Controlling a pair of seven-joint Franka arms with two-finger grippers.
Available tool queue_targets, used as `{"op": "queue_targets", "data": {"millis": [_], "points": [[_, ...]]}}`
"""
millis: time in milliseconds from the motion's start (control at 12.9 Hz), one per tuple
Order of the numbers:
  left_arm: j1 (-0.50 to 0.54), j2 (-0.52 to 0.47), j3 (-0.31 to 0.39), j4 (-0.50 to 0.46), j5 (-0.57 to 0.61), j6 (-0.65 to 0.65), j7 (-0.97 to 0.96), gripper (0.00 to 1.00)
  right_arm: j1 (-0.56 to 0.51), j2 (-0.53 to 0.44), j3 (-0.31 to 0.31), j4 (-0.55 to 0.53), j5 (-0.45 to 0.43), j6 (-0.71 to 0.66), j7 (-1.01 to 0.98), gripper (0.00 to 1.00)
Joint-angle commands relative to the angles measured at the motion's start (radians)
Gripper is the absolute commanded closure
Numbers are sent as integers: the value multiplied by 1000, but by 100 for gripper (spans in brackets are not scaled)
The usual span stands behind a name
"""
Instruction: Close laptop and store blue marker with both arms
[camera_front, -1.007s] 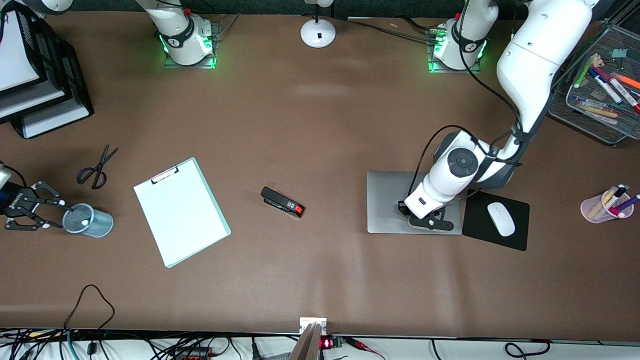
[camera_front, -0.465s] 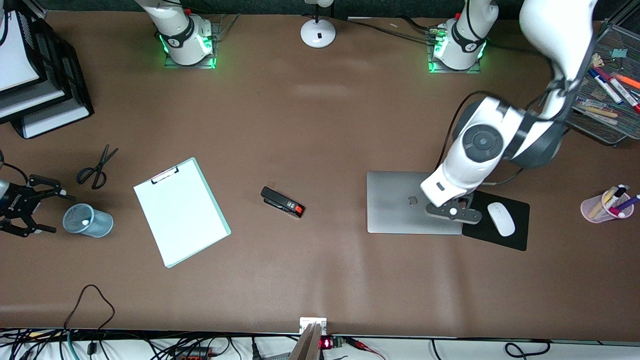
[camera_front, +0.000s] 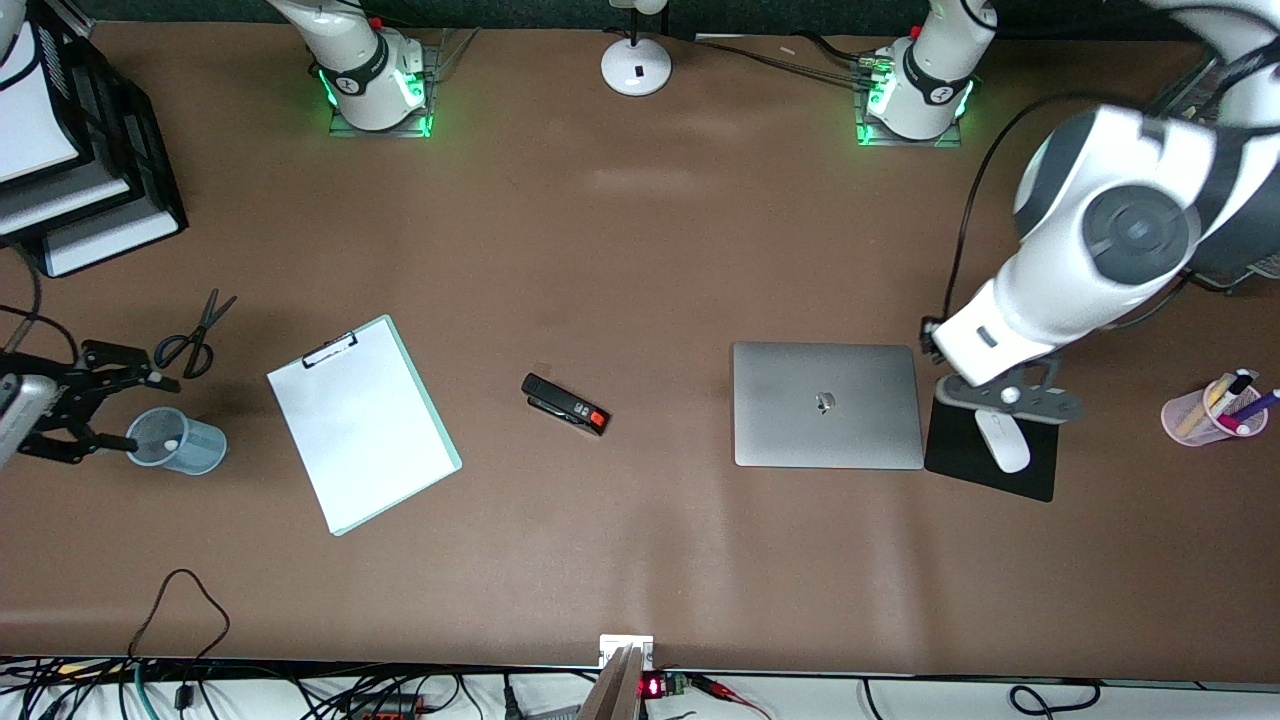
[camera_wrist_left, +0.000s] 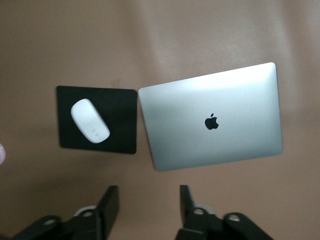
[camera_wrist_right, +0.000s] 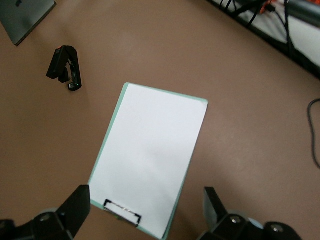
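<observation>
The laptop (camera_front: 826, 405) lies shut and flat, its apple logo up; it also shows in the left wrist view (camera_wrist_left: 212, 117). My left gripper (camera_front: 1020, 400) is open and empty, up in the air over the mouse and its pad, beside the laptop; its fingers (camera_wrist_left: 111, 202) stand apart. My right gripper (camera_front: 148, 410) is open and empty beside the blue mesh cup (camera_front: 180, 442), at the right arm's end of the table. A small whitish end (camera_front: 171, 443) shows inside the cup; it looks like the blue marker end-on, its body hidden.
A white mouse (camera_front: 1003, 442) lies on a black pad (camera_front: 1030, 480). A clipboard (camera_front: 362, 425), black stapler (camera_front: 565, 404) and scissors (camera_front: 195, 330) lie toward the right arm's end. A pink pen cup (camera_front: 1212, 412) and paper trays (camera_front: 80, 215) stand at the table's ends.
My left gripper has lifted off the laptop lid and moved over the mouse pad, toward the left arm's end. My right gripper has drawn back from over the mesh cup.
</observation>
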Motion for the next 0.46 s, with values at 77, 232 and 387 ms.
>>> {"op": "queue_targets", "data": {"millis": [77,232,387], "points": [[16,-19,-13,138,-17,-184,29,0,91,-57,-4,1,-145,-50,232,0],[-11,-61,55,123,-46,-180,84,0,150,-106,-1,-8,-263,-67,357,0],[-66,-136,205,58,-132,-173,133,0,210,-138,-3,-8,-335,-144,575,0]]}}
